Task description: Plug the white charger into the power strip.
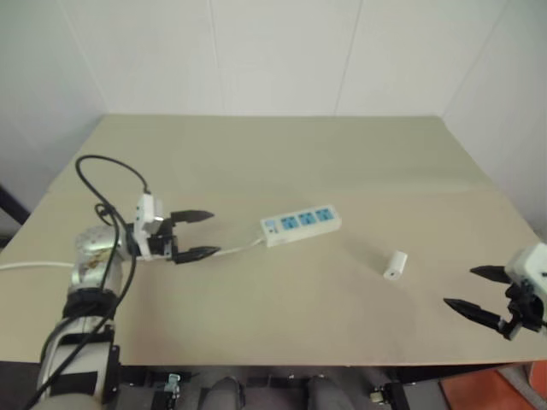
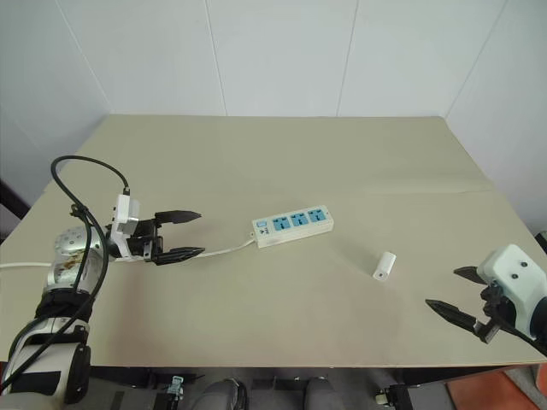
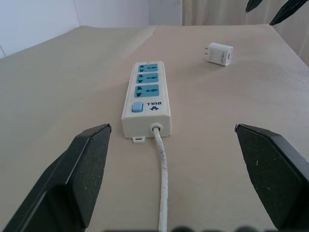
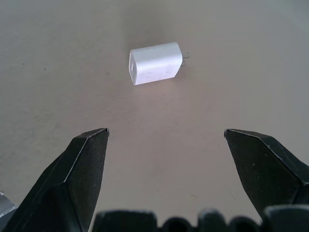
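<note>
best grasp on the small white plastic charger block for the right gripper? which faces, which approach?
Probably pinch the small white plastic charger block across its two broad flat sides, mid-body, coming from above. It lies flat on the beige table, apart from everything, prongs sticking out one end; keep the fingers off that end. The open right gripper already faces it.

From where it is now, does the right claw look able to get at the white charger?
Probably yes. The right claw is open and faces the white charger, which lies on its side on the table, apart from the power strip, with only bare tabletop between them.
</note>
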`<state>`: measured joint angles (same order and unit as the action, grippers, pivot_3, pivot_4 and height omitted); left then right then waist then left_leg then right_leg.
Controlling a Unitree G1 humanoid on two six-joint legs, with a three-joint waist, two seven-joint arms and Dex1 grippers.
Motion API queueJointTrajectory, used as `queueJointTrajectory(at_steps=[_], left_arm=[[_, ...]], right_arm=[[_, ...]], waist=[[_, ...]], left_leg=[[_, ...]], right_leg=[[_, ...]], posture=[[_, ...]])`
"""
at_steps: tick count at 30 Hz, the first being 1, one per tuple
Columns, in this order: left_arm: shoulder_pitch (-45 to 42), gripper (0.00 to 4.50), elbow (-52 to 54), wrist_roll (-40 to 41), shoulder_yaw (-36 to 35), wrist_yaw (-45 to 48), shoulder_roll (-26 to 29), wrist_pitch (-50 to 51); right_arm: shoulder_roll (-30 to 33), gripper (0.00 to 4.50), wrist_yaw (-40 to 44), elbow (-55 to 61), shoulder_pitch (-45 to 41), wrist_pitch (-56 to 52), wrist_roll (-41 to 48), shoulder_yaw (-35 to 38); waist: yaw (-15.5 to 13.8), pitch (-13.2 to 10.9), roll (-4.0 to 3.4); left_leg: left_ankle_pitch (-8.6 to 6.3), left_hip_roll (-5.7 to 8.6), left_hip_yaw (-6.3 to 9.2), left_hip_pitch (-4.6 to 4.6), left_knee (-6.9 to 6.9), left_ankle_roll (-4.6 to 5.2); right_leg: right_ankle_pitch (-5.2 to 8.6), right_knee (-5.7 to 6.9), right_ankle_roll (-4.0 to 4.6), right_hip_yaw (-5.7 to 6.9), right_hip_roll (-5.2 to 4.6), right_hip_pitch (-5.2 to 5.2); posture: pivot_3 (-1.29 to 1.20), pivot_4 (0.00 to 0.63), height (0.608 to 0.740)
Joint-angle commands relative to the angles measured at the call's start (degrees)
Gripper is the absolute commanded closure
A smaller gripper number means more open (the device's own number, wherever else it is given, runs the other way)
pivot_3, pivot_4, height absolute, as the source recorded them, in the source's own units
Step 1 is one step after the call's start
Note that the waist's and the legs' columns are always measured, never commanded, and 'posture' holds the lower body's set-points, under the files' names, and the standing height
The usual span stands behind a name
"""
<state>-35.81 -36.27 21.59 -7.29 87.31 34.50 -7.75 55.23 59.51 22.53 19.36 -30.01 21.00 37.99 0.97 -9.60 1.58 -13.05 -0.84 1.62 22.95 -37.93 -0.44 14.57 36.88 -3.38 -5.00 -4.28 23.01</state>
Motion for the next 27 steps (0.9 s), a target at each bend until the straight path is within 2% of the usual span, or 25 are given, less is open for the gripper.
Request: queueJointTrajectory(at_steps=[1,5,8,15,22,27], left_arm=[[-0.66,0.03,-0.75,-1.47,-0.07,-2.14,-0.13,-3.91],[-4.59,0.03,-9.74,-5.02,1.20,-5.43,-3.92,-11.68],[-9.40,0.03,-16.94,-3.54,0.10,-3.88,-7.83,-12.36],[-19.02,0.03,-33.06,-9.83,1.49,-8.41,-13.77,-19.52],[-21.82,0.03,-38.73,-17.21,4.14,-13.50,-16.02,-19.29],[-22.80,0.03,-40.22,-22.52,5.93,-23.93,-18.41,-19.43]], right_arm=[[0.91,0.00,-0.12,0.02,-0.83,1.63,-0.64,0.23],[0.90,0.00,-0.81,-0.02,-2.40,1.48,-0.73,-1.19],[0.87,0.00,-1.42,0.12,-3.75,1.49,-0.89,-2.40],[0.67,0.00,-3.69,2.67,-7.28,-0.22,-0.30,-4.63],[-0.30,0.00,-7.80,11.59,-10.10,-6.22,4.33,-3.75],[-0.64,0.00,-10.48,15.93,-10.80,-10.24,6.57,-2.88]], waist=[[-0.02,0.00,0.00],[-0.12,0.00,0.00],[-0.47,-0.02,0.05],[0.05,-0.04,0.13],[0.01,-0.04,0.13],[-0.59,-0.04,0.14]], left_leg=[[0.00,0.00,0.00,0.00,0.00,0.00],[0.00,0.01,0.00,-0.04,0.00,0.00],[0.00,0.05,0.02,-0.04,-0.12,0.00],[-0.01,0.08,0.05,0.13,-0.16,0.02],[-0.01,0.08,0.07,0.17,-0.16,0.02],[-0.01,0.12,0.11,0.23,-0.18,0.02]], right_leg=[[0.00,0.00,0.00,0.00,0.00,0.00],[0.00,0.00,0.00,0.00,-0.01,-0.04],[-0.04,-0.01,-0.06,0.03,-0.01,-0.13],[-0.06,-0.13,-0.11,0.03,-0.02,-0.06],[-0.06,-0.06,-0.11,0.02,-0.01,0.02],[-0.08,-0.09,-0.14,0.05,-0.04,0.02]], posture=[[0.00,0.150,0.740],[0.00,0.150,0.740],[0.00,0.150,0.740],[0.00,0.150,0.740],[0.00,0.150,0.740],[0.00,0.150,0.740]])
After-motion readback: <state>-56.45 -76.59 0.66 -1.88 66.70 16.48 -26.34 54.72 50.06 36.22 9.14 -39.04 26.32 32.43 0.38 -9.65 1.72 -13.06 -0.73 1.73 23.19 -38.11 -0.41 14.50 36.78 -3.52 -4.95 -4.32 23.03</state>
